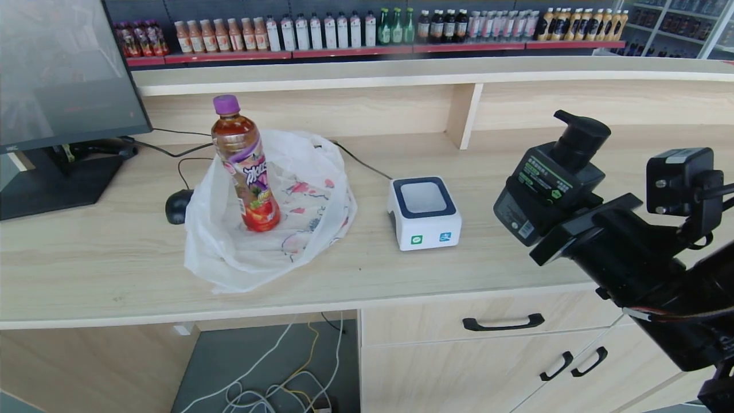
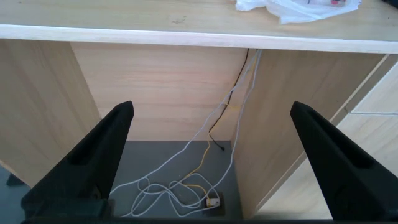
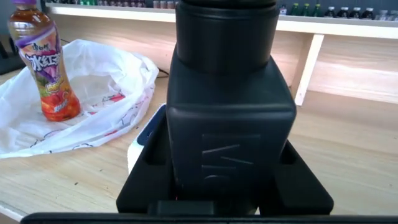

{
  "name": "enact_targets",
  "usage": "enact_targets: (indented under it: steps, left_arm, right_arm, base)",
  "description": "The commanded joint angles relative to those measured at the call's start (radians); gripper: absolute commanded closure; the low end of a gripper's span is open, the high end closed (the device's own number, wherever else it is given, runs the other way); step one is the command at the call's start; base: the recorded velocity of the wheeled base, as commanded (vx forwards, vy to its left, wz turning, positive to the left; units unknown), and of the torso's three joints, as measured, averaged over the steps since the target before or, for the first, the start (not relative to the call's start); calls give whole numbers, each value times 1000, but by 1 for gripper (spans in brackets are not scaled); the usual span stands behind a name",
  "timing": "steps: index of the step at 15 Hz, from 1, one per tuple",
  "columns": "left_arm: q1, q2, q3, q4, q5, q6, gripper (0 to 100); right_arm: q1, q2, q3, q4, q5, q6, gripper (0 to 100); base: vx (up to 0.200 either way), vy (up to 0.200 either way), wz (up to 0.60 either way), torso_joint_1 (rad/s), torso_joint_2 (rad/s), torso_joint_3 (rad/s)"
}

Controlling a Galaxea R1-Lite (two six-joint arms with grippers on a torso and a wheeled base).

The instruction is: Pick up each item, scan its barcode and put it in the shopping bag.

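Right gripper [image 1: 573,223] is seen closed on a black pump bottle [image 1: 547,178], with one finger pressed against each side of the body. The bottle is held in the air above the right part of the counter [image 1: 86,258], to the right of the scanner [image 1: 424,212] and well apart from it. It is tilted, with its pump head pointing up and away.

The scanning step is judged to be in hand: the bottle has been lifted but has not yet been brought over the scanner window. The next move would call for the bottle to be carried left until it is above the window, with the barcode turned to face the glass. Only after that should it be taken on to the shopping bag [image 1: 212,252].

The bottle is squarish and dark, with a short neck under a black pump. A label with green print is seen on its upper face, and a small white barcode patch near its base, on the side turned towards the near left.

The bag is spread open on the counter left of the scanner, and a drink bottle [image 1: 246,166] with a purple cap stands upright in it. A mouse [image 1: 178,206] lies just beside the bag's left edge, with a monitor [image 1: 57,69] at the far left.

Left gripper [image 2: 211,109] is held wide apart with nothing in it, low in front of the counter, where cables [image 2: 186,186] are seen on the floor.
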Motion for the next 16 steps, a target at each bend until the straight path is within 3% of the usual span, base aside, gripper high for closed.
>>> enact_targets:
  steps: [1,10,14,16]
  left_arm:
    - [1,0,0,0,0,0,0]
    - [1,0,0,0,0,0,0]
    - [1,0,0,0,0,0,0]
    - [1,0,0,0,0,0,0]
  right_arm:
    - [1,1,1,-1,1,-2,100]
    - [4,12,-6,-1,2,-33,100]
    - [47,30,-1,-1,12,-33,100]
    - [58,39,-4,-1,25,-123,100]
  base:
    - [0,0,0,0,0,0]
    - [0,0,0,0,0,0]
    - [0,0,0,0,0,0]
    - [0,0,0,0,0,0]
